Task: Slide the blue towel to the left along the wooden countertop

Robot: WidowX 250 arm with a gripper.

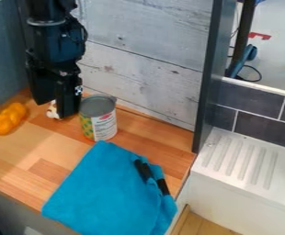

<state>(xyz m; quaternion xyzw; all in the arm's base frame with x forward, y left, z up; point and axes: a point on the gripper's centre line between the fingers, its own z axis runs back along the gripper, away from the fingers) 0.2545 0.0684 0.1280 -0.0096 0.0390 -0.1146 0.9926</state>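
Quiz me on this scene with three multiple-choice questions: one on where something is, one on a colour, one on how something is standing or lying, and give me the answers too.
1. Where is the gripper?
A) Over the cloth
B) Beside the can
C) Over the ridged white ledge

2. What colour is the cloth?
A) Blue
B) Red
C) White

3. How does the can sit?
A) Lying on its side
B) Upside down on the cloth
C) Upright

Answers:
1. B: the gripper hangs down just left of the can in the picture.
2. A: the cloth shows bright blue all over, apart from the black pieces at its right.
3. C: the can's round end faces up, and its labelled side stands upright.
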